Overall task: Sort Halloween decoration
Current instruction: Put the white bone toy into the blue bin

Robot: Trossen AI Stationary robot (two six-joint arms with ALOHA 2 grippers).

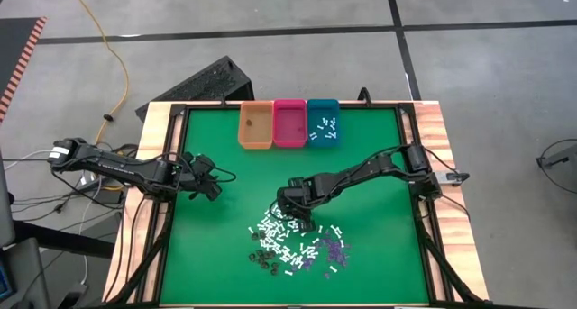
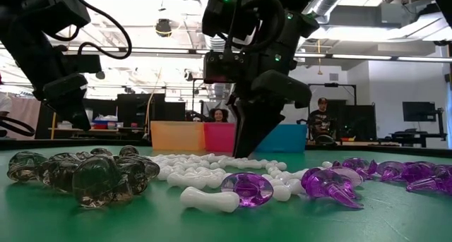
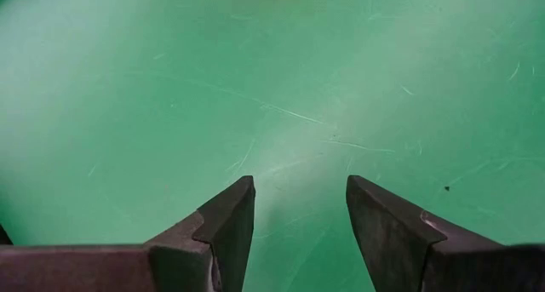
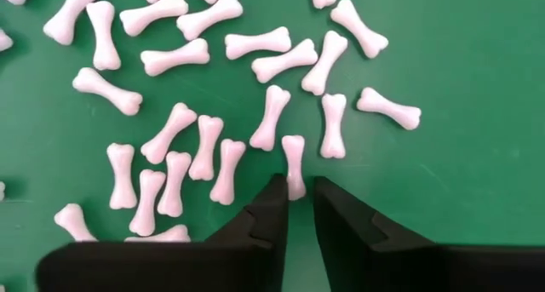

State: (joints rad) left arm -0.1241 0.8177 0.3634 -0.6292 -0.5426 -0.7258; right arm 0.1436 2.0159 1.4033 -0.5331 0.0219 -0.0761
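**Closing on one white bone at the edge of the pile**

I have the right end effector down on the green desk, fingers narrowed around the end of a single white bone that lies lengthwise between the tips. I picked it, I judge, because it sits on the near fringe of the scatter, with bare desk to one side, so the fingers can straddle it without catching its neighbours. I would call this pinching the bone's end, though I cannot confirm it is firmly gripped.

The other Halloween decoration spreads ahead of and around this end effector: more white bones, purple pieces and dark skull-like pieces. Some white bones already lie in the teal bin, well beyond the fingers, beside the pink bin and orange bin.

The left end effector waits with fingers spread over bare desk, clear of the pile.
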